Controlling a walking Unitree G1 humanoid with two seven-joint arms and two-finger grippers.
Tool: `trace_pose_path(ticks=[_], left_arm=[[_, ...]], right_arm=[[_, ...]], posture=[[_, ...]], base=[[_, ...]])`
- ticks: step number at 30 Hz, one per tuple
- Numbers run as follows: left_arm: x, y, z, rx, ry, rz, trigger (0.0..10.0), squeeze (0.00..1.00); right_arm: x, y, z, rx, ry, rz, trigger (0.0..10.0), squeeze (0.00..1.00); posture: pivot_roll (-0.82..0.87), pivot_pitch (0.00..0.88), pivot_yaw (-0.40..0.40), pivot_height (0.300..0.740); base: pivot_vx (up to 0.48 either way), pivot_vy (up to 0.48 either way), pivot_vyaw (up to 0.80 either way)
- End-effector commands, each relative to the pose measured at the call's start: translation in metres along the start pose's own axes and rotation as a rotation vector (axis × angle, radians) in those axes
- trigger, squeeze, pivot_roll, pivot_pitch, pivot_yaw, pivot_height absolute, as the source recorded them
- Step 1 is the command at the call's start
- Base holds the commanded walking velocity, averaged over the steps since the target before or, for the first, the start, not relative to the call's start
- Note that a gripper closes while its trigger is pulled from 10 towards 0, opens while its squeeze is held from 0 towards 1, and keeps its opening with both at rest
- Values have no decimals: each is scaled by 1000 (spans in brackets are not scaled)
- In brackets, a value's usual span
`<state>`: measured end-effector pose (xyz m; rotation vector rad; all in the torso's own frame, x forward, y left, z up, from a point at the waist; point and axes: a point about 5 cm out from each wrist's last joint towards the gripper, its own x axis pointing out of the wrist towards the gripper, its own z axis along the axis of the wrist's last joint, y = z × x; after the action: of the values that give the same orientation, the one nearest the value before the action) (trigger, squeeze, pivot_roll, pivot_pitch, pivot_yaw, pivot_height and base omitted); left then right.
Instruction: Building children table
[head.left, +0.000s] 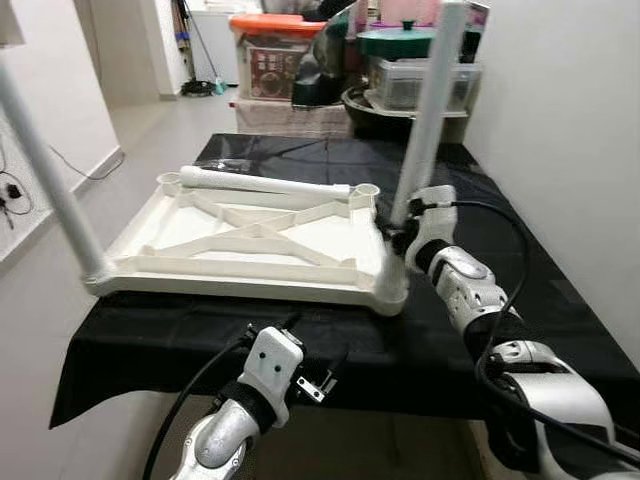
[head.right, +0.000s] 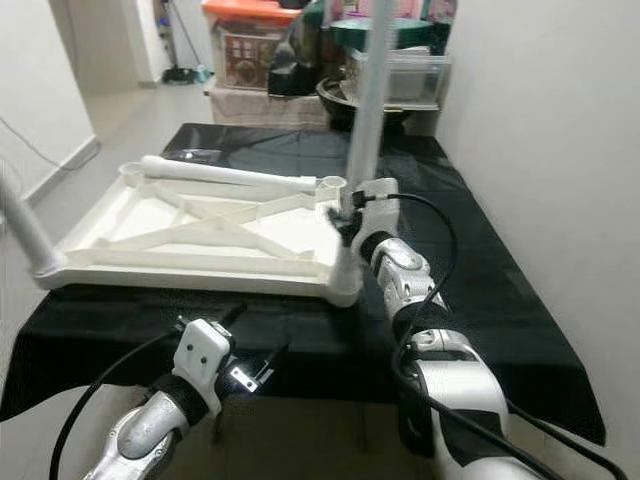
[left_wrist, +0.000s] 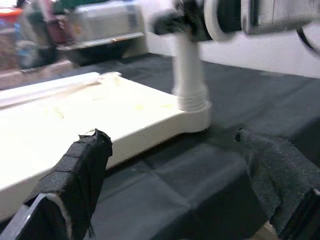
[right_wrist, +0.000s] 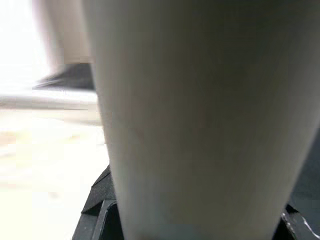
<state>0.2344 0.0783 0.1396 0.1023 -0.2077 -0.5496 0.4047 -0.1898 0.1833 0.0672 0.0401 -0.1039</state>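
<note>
A white children's tabletop (head.left: 250, 240) lies upside down on the black-covered table (head.left: 530, 270). One white leg (head.left: 45, 165) stands in its near-left corner. Another leg (head.left: 430, 110) stands upright in the near-right corner socket (head.left: 392, 290), and my right gripper (head.left: 398, 238) is shut on it just above the socket. That leg (right_wrist: 200, 120) looms close in the right wrist view. A loose leg (head.left: 265, 182) lies along the tabletop's far edge, between two bare corner sockets. My left gripper (head.left: 318, 378) hangs open in the air just in front of the tabletop's near edge, with its fingers (left_wrist: 80, 170) spread towards the near-right corner.
Behind the table stand an orange-lidded bin (head.left: 275, 50), a green-lidded pot (head.left: 398, 40) and a clear container (head.left: 420, 82). A white wall (head.left: 570, 120) runs close along the right side. Open floor (head.left: 160, 130) lies to the left.
</note>
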Motion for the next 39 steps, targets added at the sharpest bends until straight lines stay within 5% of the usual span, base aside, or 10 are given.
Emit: trace_pose_path(ticks=[1, 9, 10, 11, 12, 15, 17, 18, 31, 39], left_arm=[[-1, -3, 5, -8, 3, -2, 10000, 0], [-10, -5, 20, -5, 3, 41, 10000, 0], [-12, -4, 20, -22, 14, 64, 10000, 0], [-14, -4, 18, -25, 23, 83, 10000, 0], [-15, -4, 14, -31, 40, 91, 10000, 0], [-15, -4, 11, -35, 54, 97, 10000, 0], [-17, -4, 7, -58, 72, 101, 10000, 0], [-17, -4, 6, -75, 81, 102, 10000, 0], [-17, -7, 4, -91, 102, 97, 10000, 0], [-18, -8, 3, -96, 109, 99, 10000, 0]], right_arm=[[-9, -20, -26, 38, 93, -240, 0, 0], [-17, 8, -35, 156, 67, -338, 0, 0], [-15, 17, -32, 164, 54, -293, 10000, 0], [-14, 23, -29, 168, 32, -252, 10000, 784], [-13, 29, -25, 166, 4, -200, 10000, 1000], [-12, 32, -21, 154, -28, -143, 10000, 1000], [-10, 32, -11, 126, -87, -16, 10000, 824], [-9, 30, -7, 122, -96, 103, 10000, 0], [-26, 26, -7, -54, 77, 988, 10000, 0], [-31, 49, 0, 31, 72, 1207, 10000, 0]], posture=[[42, 0, -50, 740], [46, 0, -49, 740], [54, 0, -51, 740], [59, 0, -57, 740], [60, 0, -60, 740], [57, 0, -57, 740], [58, 0, -60, 740], [59, 0, -55, 740], [61, 0, -67, 740], [73, 0, -79, 740]], base=[[0, 0, 0], [0, 0, 0], [0, 0, 0], [0, 0, 0], [0, 0, 0], [0, 0, 0], [0, 0, 0], [0, 0, 0], [0, 0, 0], [0, 0, 0]])
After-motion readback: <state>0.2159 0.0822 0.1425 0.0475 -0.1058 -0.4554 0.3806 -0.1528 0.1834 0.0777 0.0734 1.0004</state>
